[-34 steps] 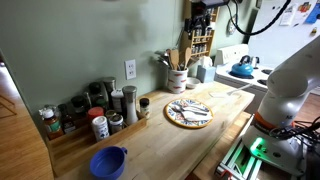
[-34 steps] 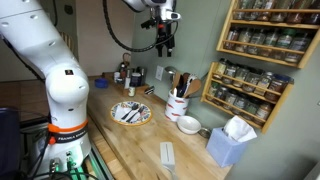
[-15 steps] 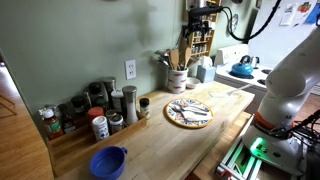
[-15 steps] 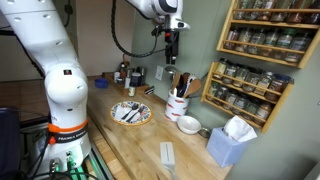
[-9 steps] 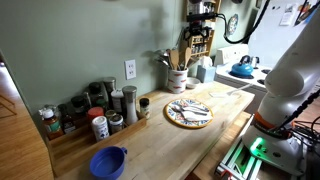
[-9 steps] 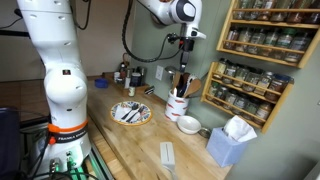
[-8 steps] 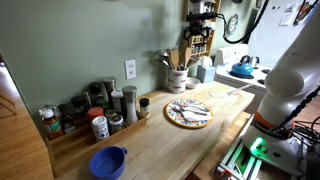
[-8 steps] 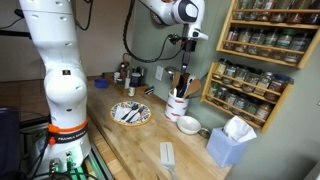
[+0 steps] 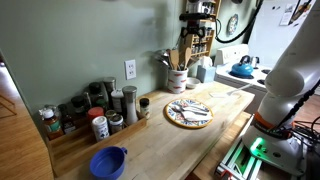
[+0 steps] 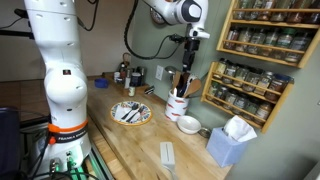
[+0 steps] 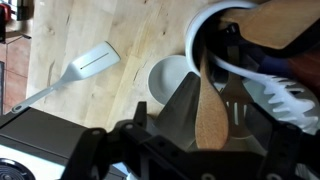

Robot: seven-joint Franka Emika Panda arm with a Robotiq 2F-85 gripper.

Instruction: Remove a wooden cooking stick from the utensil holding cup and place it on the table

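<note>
The white utensil cup (image 9: 177, 81) stands by the wall with several wooden sticks and spoons upright in it; it shows in both exterior views (image 10: 178, 108). My gripper (image 9: 188, 46) hangs straight down over the cup (image 10: 186, 68). In the wrist view the gripper (image 11: 208, 115) has its two dark fingers wide apart with the flat blade of a wooden cooking stick (image 11: 208, 128) between them. The cup's rim (image 11: 197, 45) lies just beyond, with other wooden and dark utensils in it.
A round plate with cutlery (image 9: 188, 113) lies on the wooden counter. Spice jars (image 9: 100, 108) and a blue bowl (image 9: 108, 162) are further along. A white bowl (image 11: 166, 78), a white spatula (image 11: 85, 68), a tissue box (image 10: 232, 141) and a wall spice rack (image 10: 262, 60) are near the cup.
The arm swung across and came down over the utensil cup. In the last half second it has hardly moved.
</note>
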